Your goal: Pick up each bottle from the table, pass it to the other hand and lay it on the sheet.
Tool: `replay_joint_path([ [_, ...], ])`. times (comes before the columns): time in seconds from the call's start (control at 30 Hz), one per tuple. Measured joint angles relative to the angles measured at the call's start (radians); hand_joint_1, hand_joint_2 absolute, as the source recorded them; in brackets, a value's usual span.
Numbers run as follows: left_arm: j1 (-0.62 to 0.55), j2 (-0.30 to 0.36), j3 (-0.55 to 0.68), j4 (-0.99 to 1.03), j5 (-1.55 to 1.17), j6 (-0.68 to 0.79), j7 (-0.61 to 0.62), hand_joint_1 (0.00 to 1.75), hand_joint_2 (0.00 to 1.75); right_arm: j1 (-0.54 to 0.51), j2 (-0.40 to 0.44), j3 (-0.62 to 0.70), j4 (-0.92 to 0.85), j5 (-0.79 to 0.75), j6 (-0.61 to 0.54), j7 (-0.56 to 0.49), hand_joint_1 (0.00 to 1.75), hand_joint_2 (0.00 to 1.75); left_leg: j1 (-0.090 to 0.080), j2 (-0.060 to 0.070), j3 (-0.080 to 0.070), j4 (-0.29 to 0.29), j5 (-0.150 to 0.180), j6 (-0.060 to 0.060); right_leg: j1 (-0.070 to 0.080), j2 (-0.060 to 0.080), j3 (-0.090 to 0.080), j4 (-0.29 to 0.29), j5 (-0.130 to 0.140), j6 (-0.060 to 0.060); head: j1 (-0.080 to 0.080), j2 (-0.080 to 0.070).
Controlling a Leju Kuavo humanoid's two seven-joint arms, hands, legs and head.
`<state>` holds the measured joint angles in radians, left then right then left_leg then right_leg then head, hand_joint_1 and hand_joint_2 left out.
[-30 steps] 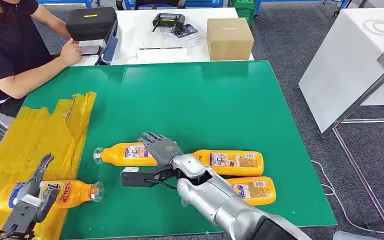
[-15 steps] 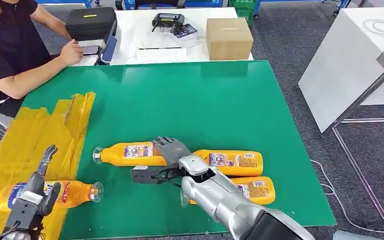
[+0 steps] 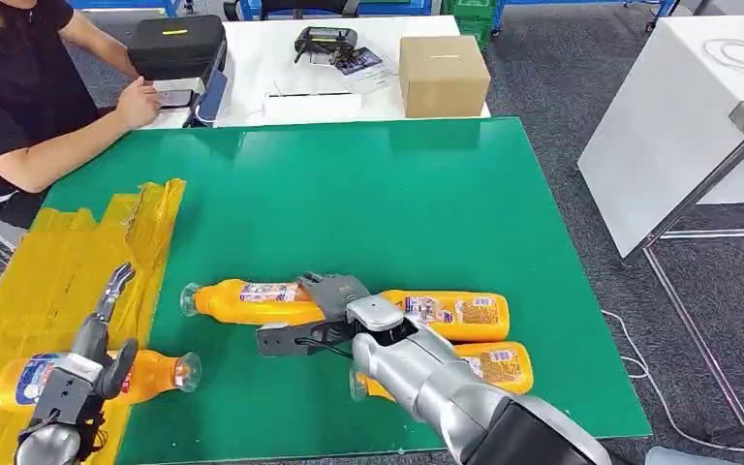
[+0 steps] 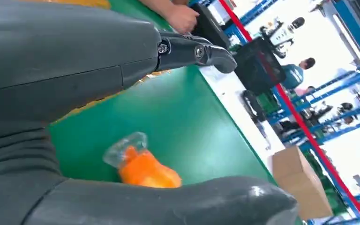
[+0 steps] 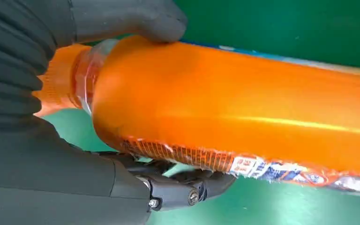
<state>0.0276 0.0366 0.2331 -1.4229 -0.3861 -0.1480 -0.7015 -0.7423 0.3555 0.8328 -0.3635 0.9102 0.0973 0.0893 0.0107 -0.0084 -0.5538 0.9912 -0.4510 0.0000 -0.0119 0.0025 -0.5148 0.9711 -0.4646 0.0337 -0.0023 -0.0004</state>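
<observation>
Four orange bottles: my right hand (image 3: 334, 295) grips one (image 3: 252, 300) beside the sheet (image 3: 58, 262); my left hand (image 3: 87, 373) hovers open-fingered, holding nothing.

Four orange bottles lay flat: one (image 3: 97, 376) on the yellow sheet (image 3: 48, 281), three on the green table (image 3: 397, 203), one of them (image 3: 252, 300) apparently under the right hand (image 3: 334, 295).
</observation>
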Motion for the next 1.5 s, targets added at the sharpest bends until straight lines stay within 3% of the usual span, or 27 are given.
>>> replay_joint_path([
  [0.63, -0.012, -0.003, -0.053, 0.014, -0.003, -0.011, 0.0, 0.0, 0.0, 0.025, -0.001, -0.003, 0.026, 0.045, -0.019, 0.083, 1.75, 1.75, 0.0, 0.0, 0.011, 0.0, -0.001, 0.0, 0.0, 0.0, 0.001, -0.001, -0.001, -0.001, -0.001, 0.0],
  [0.67, -0.012, -0.004, -0.055, 0.015, -0.004, -0.011, 0.0, 0.0, 0.0, 0.027, -0.002, -0.003, 0.027, 0.046, -0.019, 0.085, 1.03, 1.75, 0.0, 0.0, 0.011, 0.0, -0.001, 0.0, 0.0, 0.0, 0.0, -0.001, -0.001, -0.001, -0.001, 0.0],
  [0.7, -0.013, -0.005, -0.056, 0.016, -0.008, -0.011, 0.0, 0.0, 0.0, 0.027, -0.002, -0.003, 0.028, 0.047, -0.019, 0.087, 0.0, 1.75, 0.0, 0.0, 0.011, 0.0, -0.001, 0.0, 0.0, 0.0, 0.0, -0.001, -0.001, -0.001, -0.001, 0.0],
  [1.17, -0.017, -0.014, -0.073, 0.024, -0.012, -0.011, 0.0, 0.0, 0.0, 0.041, -0.007, -0.004, 0.045, 0.076, 0.018, 0.127, 0.0, 1.75, 0.0, 0.001, 0.013, 0.0, -0.001, 0.0, 0.0, 0.0, 0.002, -0.001, -0.001, -0.001, -0.001, 0.0],
  [1.2, -0.018, -0.014, -0.073, 0.024, -0.012, -0.011, 0.0, 0.0, 0.0, 0.04, -0.007, -0.004, 0.047, 0.076, 0.018, 0.127, 1.19, 1.75, 0.0, 0.001, 0.013, 0.0, -0.001, 0.0, 0.0, 0.0, 0.002, -0.001, -0.001, -0.001, -0.002, 0.0],
  [1.23, -0.018, -0.014, -0.074, 0.024, -0.012, -0.011, 0.0, 0.0, 0.0, 0.04, -0.007, -0.004, 0.047, 0.077, 0.02, 0.128, 1.75, 1.75, 0.0, 0.001, 0.013, 0.0, -0.001, 0.0, 0.0, 0.0, 0.002, -0.001, -0.001, -0.001, -0.002, 0.0],
  [1.5, -0.021, -0.016, -0.074, 0.031, -0.004, -0.011, 0.0, 0.0, 0.0, 0.04, -0.007, -0.015, 0.047, 0.062, 0.025, 0.125, 1.75, 1.75, 0.0, 0.001, 0.015, 0.0, -0.001, 0.0, 0.0, 0.0, 0.004, -0.001, -0.001, -0.001, -0.001, 0.0],
])
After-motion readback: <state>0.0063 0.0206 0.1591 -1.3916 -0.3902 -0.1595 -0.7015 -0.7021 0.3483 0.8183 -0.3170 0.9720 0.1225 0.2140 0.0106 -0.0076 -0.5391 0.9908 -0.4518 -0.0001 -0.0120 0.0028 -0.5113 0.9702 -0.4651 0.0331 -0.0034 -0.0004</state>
